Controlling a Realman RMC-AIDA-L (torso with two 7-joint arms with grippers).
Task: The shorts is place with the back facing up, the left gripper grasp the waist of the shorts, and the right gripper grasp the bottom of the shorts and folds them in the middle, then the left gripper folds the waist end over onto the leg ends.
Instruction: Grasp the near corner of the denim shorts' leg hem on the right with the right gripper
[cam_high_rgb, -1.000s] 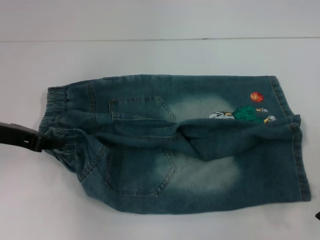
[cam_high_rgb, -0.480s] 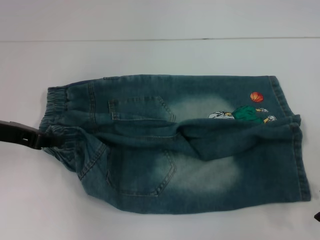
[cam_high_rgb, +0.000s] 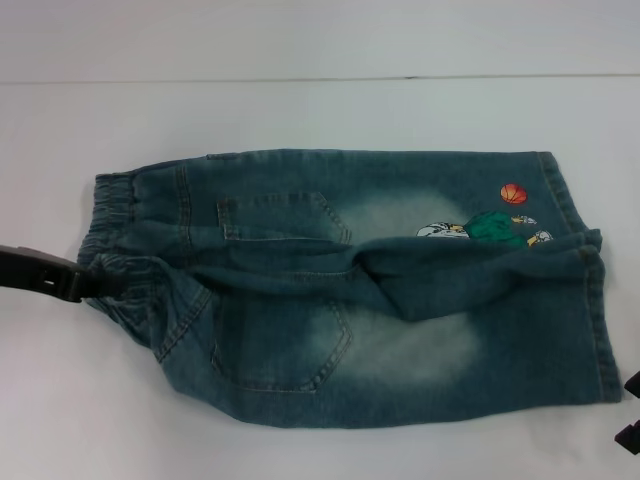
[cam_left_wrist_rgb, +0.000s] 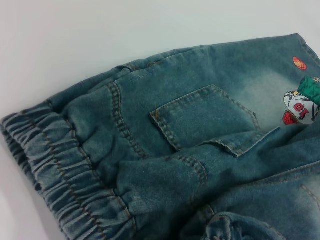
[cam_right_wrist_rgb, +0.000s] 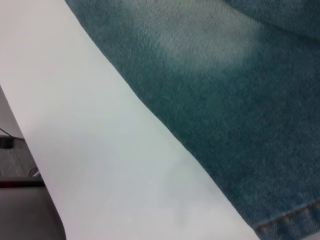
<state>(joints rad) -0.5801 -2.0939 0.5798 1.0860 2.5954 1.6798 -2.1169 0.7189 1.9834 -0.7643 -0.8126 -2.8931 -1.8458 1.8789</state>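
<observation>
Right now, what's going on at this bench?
Small faded blue denim shorts lie back up on the white table, half folded lengthwise. The black left tool sits at the gathered elastic waist. The black right tool is just at the frame edge beside the stitched leg hems, not gripping yet.

head view looks down on shorts, wrist views close over denim

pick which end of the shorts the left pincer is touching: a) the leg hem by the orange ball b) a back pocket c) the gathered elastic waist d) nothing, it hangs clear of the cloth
c: in the head view the left pincer meets the shorts at the crinkled waist, on the side away from the orange ball by the far leg hem.
</observation>
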